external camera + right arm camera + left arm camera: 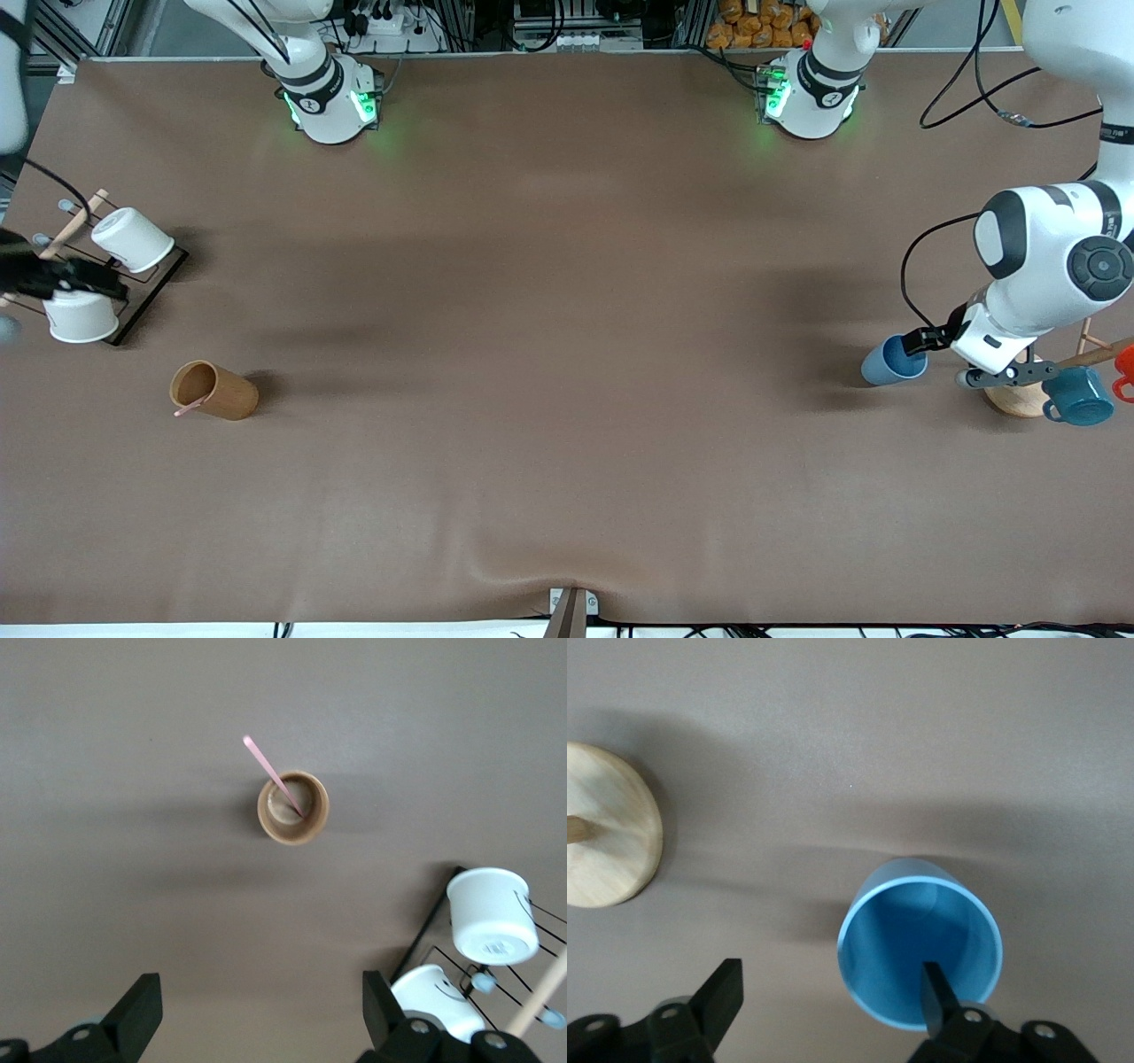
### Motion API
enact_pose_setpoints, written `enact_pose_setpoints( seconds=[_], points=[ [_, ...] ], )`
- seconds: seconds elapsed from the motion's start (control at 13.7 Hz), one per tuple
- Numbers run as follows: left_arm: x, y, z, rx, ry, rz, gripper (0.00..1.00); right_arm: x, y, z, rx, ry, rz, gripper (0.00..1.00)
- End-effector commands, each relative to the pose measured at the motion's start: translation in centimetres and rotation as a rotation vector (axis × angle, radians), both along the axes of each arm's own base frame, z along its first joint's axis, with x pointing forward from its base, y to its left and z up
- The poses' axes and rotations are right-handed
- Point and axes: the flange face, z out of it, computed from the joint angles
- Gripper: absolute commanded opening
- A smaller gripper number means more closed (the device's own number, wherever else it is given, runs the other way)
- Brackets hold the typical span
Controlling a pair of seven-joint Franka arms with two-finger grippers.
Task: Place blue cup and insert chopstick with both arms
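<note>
Blue cup (pixel 920 943) base hidden; left gripper (pixel 828 1003) apparently open astride rim.

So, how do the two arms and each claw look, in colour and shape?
Both arms are white with dark grey joints, and their round bases glow green. A black cable loops beside the left arm. The left claw and the right claw have black, wedge-shaped fingers.

White glossy rounded arm links (pixel 1054 257), dark grey joint bands and round caps; green lights at bases (pixel 332 102); black cables; black two-finger grippers (pixel 824 1001), silver screws.
</note>
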Motion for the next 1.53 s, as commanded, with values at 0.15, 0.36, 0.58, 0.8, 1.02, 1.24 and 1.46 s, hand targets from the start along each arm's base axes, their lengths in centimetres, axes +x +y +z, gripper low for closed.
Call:
enact_pose_setpoints(
  seconds=[0.15,0.36,0.58,0.8,1.02,1.24,1.46],
  points=[
    [0.2,0.2,-2.2,-0.01,-0.008,0.008,0.66,6.5,1.4,-5.6,-0.031,-0.065,0.01,1.0],
    [0.3,0.1,-2.9,-0.023,-0.005,0.019,0.17,8.8,1.3,-10.4,-0.039,-0.1,0.019,1.0],
    [0.4,-0.5,-2.6,-0.025,-0.009,0.01,0.0,10.3,0.7,-13.2,-0.06,-0.154,0.027,1.0],
    [0.7,-3.0,-0.6,-0.036,-0.033,-0.03,0.0,10.4,1.1,-14.6,-0.073,-0.134,0.038,1.0],
    [1.2,-6.7,2.3,-0.052,-0.036,-0.076,0.0,10.2,0.9,-15.3,-0.074,-0.115,0.037,0.87],
    [1.6,-12.2,4.2,-0.074,0.015,-0.085,0.0,10.2,0.8,-16.1,-0.073,-0.1,0.026,0.76],
    [1.1,-18.3,5.1,-0.097,0.033,-0.012,0.0,9.9,0.8,-16.7,-0.072,-0.088,0.026,0.69]
  ],
)
